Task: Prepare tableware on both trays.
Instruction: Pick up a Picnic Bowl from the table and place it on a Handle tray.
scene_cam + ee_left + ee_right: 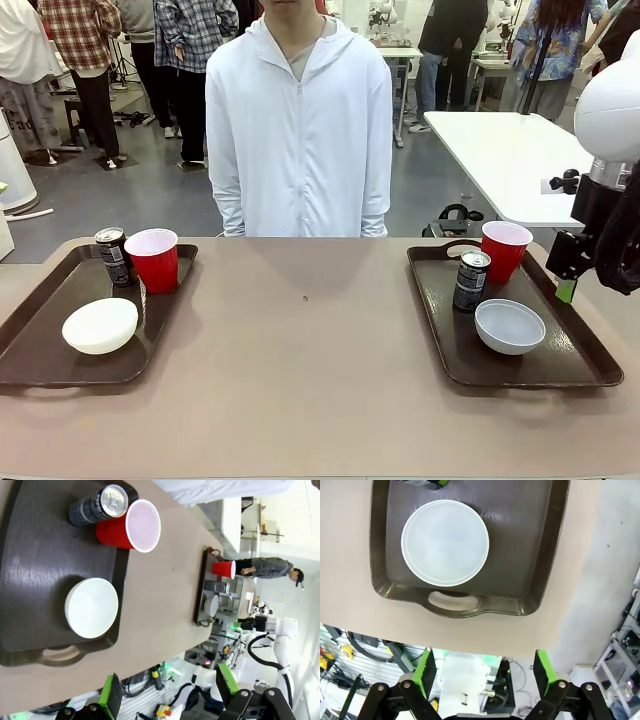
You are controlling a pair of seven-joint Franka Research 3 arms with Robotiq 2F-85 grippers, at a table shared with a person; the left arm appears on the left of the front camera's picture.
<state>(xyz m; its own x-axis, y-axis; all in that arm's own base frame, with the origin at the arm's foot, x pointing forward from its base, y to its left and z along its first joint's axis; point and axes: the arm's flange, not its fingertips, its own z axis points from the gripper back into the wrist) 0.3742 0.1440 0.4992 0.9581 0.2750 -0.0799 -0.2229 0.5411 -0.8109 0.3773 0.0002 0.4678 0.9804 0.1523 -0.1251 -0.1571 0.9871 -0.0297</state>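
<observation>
Red cups (pixel 152 258), dark brown trays (pixel 40 350), cream bowl (pixel 100 325).

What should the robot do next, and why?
Probably nothing more than pull both arms back a bit. Each tray already holds a red cup, a can and a bowl. The left claw and right claw look open and hold nothing, so the job seems finished.

Table (pixel 300 360) bare between trays; cups (pixel 152 260) and cans (pixel 470 280) crowd far ends
</observation>
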